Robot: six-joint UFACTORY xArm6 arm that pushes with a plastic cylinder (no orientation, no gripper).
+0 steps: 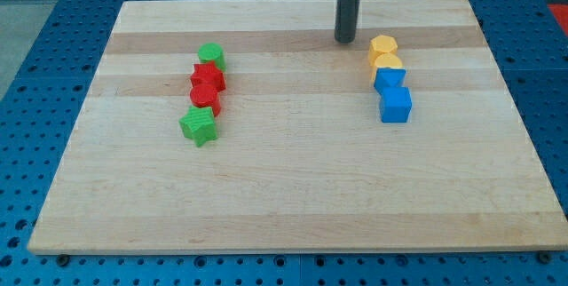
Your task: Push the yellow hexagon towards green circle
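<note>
The yellow hexagon (383,47) lies near the view's top right, at the top of a short column of blocks. Another yellow block (387,64) touches it just below. The green circle (211,54) lies at the left of centre, at the top of a second column. My tip (345,39) is the lower end of a dark upright rod. It stands just to the left of the yellow hexagon, a small gap apart, and far to the right of the green circle.
Two blue blocks (390,80) (396,105) continue the right column downward. Below the green circle are two red blocks (208,78) (205,98) and a green star (199,126). All rest on a wooden board (293,188) on a blue perforated table.
</note>
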